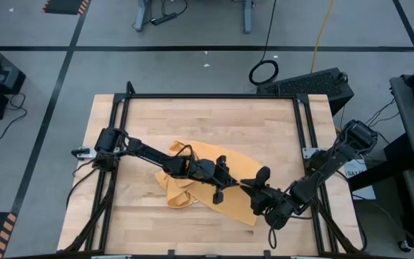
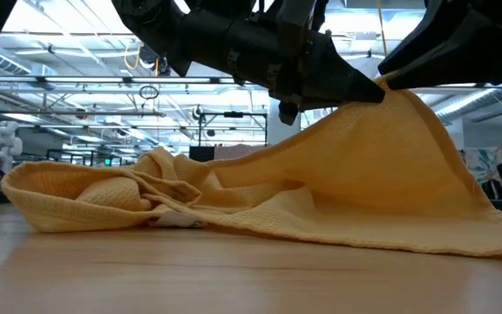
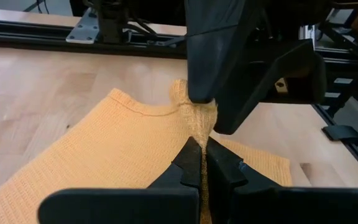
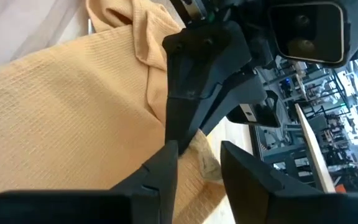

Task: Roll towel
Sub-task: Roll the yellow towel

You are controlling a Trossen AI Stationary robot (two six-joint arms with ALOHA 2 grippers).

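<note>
Rumpled mustard-yellow towel [image 2: 234, 205], peaked up, clamped in left tool [image 3: 199, 163]; right tool [image 4: 197, 163] apart.

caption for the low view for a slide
The left hand lifts a pinched fold of the mustard-yellow cloth towel off the wooden table.

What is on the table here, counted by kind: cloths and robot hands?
Mustard-yellow towel: 1, partly lifted off the wooden table
Robot hands: 2, the left hand shut on the towel, the right hand meeting it at the same raised fold
Total: 3
</note>
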